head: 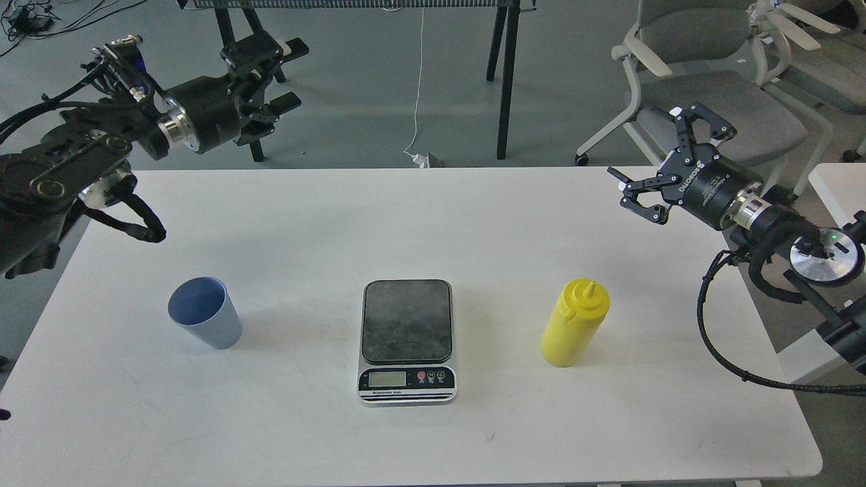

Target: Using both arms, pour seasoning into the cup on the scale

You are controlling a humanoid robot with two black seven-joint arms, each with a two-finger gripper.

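Note:
The light-blue cup point(206, 312) stands upright on the white table point(406, 223), left of the scale point(406, 340). The scale sits at the table's middle with its dark platform bare. The yellow seasoning bottle point(574, 322) stands upright to the right of the scale, nozzle up. My left gripper point(287, 74) is open and empty, held high beyond the table's far left edge, well above and behind the cup. My right gripper point(659, 159) is open and empty, above the table's far right corner, up and right of the bottle.
Grey office chairs point(710, 101) stand behind the table at the right. Black stand legs point(504, 74) and a white cable point(417, 101) are on the floor behind. A second white surface point(835, 182) lies at the right edge.

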